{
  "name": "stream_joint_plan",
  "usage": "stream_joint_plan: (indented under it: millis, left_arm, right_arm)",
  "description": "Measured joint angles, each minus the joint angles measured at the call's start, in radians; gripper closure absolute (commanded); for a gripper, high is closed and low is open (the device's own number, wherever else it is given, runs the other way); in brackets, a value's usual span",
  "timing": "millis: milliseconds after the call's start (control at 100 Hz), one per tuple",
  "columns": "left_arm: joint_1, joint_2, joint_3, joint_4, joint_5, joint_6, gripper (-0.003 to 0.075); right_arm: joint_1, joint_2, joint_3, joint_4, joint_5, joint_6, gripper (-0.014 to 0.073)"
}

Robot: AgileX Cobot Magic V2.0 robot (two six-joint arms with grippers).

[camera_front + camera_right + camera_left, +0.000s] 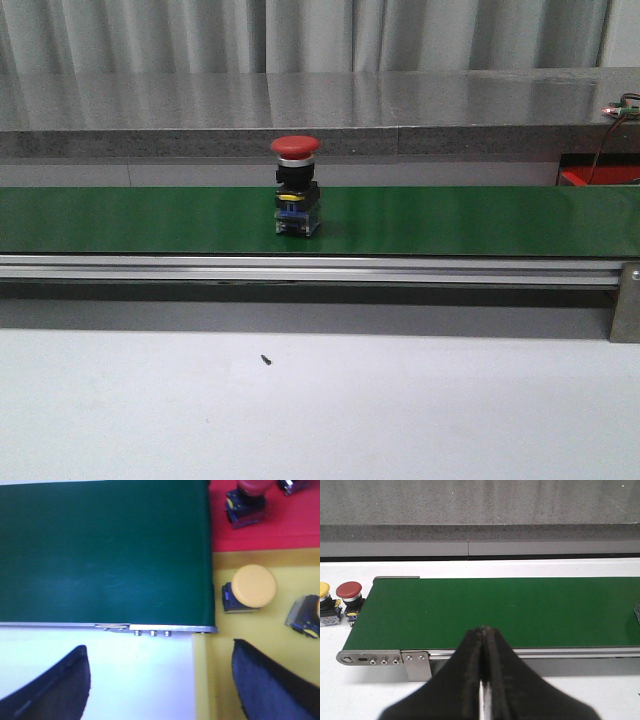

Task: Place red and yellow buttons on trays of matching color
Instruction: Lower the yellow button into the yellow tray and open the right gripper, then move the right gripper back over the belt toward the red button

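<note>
A red button (296, 187) stands upright on the green belt (450, 220); left fingers (470, 680) are pressed together, empty, right fingers (270, 685) spread wide, empty.

Bright, even light throughout; the right wrist view is soft (washed-out whites), front sharp.

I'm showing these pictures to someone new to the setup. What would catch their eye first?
First, the red button standing upright alone mid-way along the green conveyor belt. Next, the right end of the belt, where a yellow button lies on the yellow tray beside the red tray. The left hand is shut and the right hand wide open.
</note>
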Motion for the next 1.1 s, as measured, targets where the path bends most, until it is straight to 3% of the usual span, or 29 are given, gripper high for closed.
stream_joint_plan:
  millis: [270, 570, 1100]
  left_arm:
    - [0.000, 0.000, 0.000, 0.000, 0.000, 0.000, 0.0740]
    - [0.000, 0.000, 0.000, 0.000, 0.000, 0.000, 0.0740]
    - [0.000, 0.000, 0.000, 0.000, 0.000, 0.000, 0.0740]
  right_arm:
    - [0.126, 0.040, -0.151, -0.002, 0.106, -0.032, -0.0015]
    - [0.285, 0.211, -0.379, -0.002, 0.269, -0.110, -0.0015]
    - [0.460, 0.508, -0.657, -0.002, 0.351, -0.263, -0.0015]
